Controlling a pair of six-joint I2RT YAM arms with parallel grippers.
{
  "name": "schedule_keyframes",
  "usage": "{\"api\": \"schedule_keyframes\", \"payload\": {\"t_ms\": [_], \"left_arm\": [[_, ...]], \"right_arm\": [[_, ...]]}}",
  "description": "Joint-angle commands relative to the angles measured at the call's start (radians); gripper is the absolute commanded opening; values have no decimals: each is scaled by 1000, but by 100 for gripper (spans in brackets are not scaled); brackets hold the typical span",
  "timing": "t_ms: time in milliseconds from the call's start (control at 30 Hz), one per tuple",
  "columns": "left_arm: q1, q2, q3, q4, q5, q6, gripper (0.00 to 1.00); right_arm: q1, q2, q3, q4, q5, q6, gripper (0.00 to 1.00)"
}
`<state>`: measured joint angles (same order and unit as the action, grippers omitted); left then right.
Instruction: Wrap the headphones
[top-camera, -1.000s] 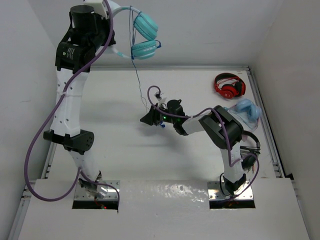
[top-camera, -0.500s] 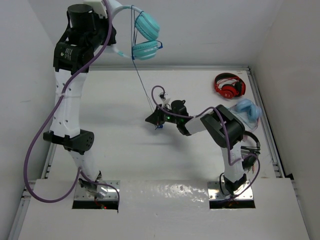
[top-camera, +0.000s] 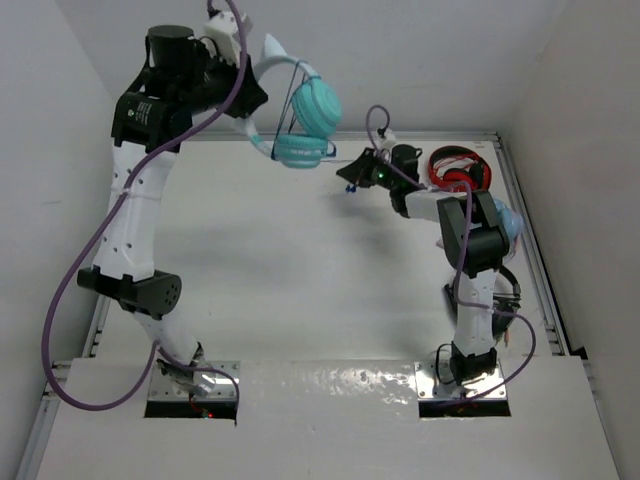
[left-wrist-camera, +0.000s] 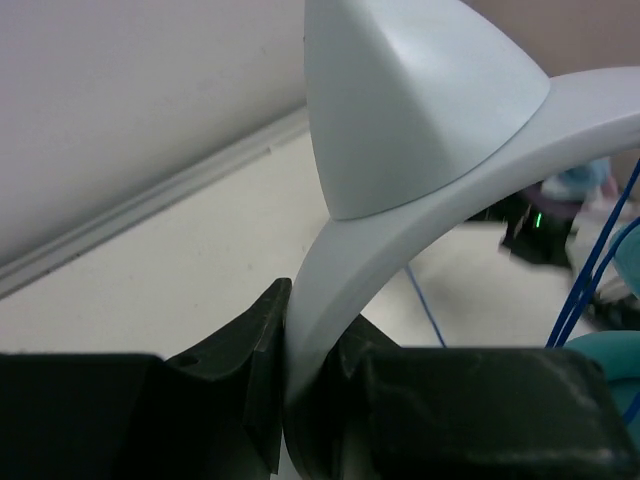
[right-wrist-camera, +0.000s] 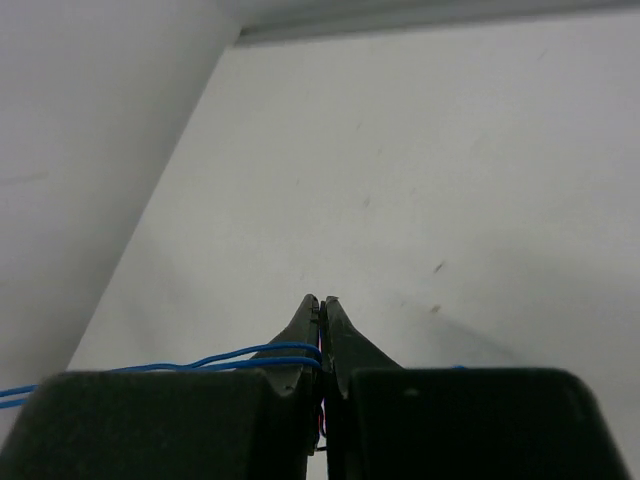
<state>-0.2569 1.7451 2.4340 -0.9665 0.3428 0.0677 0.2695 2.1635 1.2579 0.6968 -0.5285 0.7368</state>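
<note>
The teal headphones (top-camera: 305, 120) hang high at the back, round turquoise ear cups down, pale headband (left-wrist-camera: 420, 230) with an ear-like point up. My left gripper (top-camera: 240, 95) is shut on the headband; in the left wrist view my gripper (left-wrist-camera: 305, 370) pinches the band between both fingers. My right gripper (top-camera: 352, 175) is just right of the ear cups, shut on the thin blue cable (right-wrist-camera: 240, 355), which loops out from between its closed gripper (right-wrist-camera: 322, 310) and runs left. The cable also shows in the left wrist view (left-wrist-camera: 590, 270).
Red headphones (top-camera: 460, 170) lie at the back right, behind my right arm. A paler sky-blue, cloth-like bundle lies by the right edge. The back wall and the raised table rim (top-camera: 520, 200) are close to both grippers.
My right gripper has moved from mid-table back and right, up toward the ear cups, taking the cable with it. My left gripper has turned the headphones and shifted them right.
</note>
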Motion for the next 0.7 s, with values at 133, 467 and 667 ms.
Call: {"api": "schedule_keyframes", "payload": {"t_ms": [133,467,667], "left_arm": [[-53,-72,-239,-130,141,332,0],[-166,-38,-522,-190,-169,555,0],[-183,-22,-656,-89,-341,523,0]], "right_arm": [[-179,-34,367,-278,-11,-86,0],[-199,-154,592,-557,-13,-326,0],[-197,-235,586,-603,-33,-358,0]]}}
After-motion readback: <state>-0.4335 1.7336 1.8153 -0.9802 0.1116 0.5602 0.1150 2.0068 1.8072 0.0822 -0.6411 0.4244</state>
